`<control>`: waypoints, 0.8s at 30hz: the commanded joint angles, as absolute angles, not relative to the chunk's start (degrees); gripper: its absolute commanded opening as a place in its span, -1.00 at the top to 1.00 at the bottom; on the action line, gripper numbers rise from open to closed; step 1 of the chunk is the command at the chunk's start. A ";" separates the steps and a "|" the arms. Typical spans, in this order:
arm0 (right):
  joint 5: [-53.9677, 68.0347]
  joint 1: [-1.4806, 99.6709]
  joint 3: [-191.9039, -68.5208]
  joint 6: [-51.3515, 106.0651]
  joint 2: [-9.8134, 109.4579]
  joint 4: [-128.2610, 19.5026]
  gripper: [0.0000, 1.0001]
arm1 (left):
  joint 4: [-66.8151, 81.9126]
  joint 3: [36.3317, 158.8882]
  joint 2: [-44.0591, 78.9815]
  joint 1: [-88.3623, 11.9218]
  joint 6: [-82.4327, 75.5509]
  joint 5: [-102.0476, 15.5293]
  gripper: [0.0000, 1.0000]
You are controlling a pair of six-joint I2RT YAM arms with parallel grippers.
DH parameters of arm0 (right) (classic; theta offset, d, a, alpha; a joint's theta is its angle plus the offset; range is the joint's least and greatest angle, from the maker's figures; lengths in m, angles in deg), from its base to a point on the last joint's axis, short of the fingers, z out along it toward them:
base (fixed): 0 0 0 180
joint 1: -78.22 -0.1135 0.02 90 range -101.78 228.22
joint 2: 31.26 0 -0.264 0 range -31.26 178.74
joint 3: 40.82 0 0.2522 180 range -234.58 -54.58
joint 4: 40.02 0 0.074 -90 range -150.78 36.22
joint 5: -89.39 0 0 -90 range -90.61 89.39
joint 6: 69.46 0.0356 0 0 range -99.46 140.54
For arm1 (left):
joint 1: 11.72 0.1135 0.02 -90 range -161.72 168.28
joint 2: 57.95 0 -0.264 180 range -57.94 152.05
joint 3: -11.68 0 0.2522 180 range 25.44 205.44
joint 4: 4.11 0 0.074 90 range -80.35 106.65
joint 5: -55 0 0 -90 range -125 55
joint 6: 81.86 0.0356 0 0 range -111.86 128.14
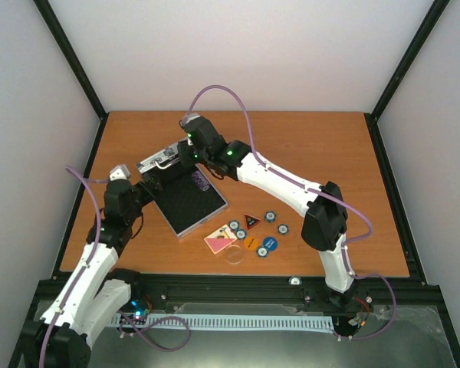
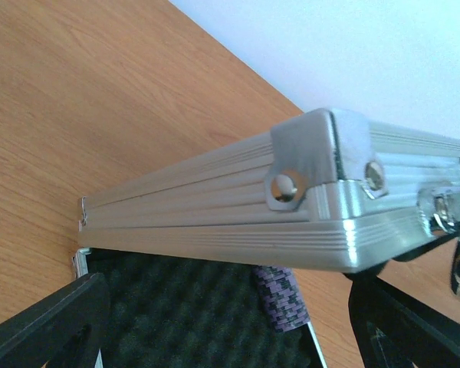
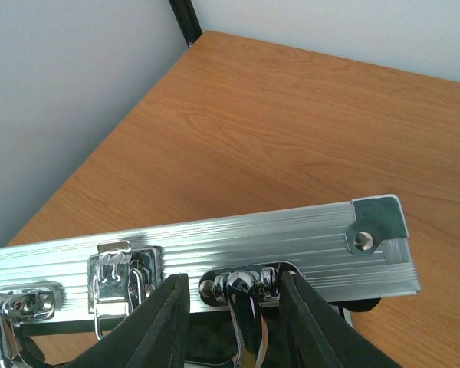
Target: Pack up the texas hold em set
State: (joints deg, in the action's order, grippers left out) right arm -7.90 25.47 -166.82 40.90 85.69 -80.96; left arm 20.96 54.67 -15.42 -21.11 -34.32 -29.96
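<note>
1. The right gripper (image 3: 238, 326) is slightly spread and straddles the chrome handle (image 3: 241, 307) on the lid's (image 3: 215, 245) front edge. A dark gap shows on each side of the handle bar, so it pinches nothing.
2. A latch (image 3: 119, 280) sits just left of that gripper on the same edge.
3. The lid stands raised at an angle over the case (image 1: 188, 203), which lies open on the desk (image 1: 314, 153).
4. The left gripper (image 2: 230, 341) is spread wide and empty. It is at the case's left end, its fingers (image 2: 46, 322) to either side of the foam (image 2: 176, 307).
5. A purple patterned item (image 2: 280, 299) lies inside on the foam, near the lid.
6. Outside the case, on the desk to its right, lie:
   - five blue-white chips (image 1: 270, 217);
   - the triangle (image 1: 251, 221);
   - the orange disc (image 1: 250, 244), just beside the blue disc (image 1: 268, 245);
   - the pink deck (image 1: 220, 241);
   - the clear disc (image 1: 234, 255), nearest the desk's front edge.
</note>
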 commanded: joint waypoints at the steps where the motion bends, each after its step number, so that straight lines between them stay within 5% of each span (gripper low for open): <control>1: -8.69 24.96 -166.74 40.30 83.93 -80.06 0.31 | 17.98 54.53 -14.67 -21.30 -35.75 -27.89 -0.77; 24: -11.00 24.96 -164.64 38.24 78.95 -80.36 -0.56 | 15.90 57.86 -11.22 -21.30 -36.34 -23.92 -0.77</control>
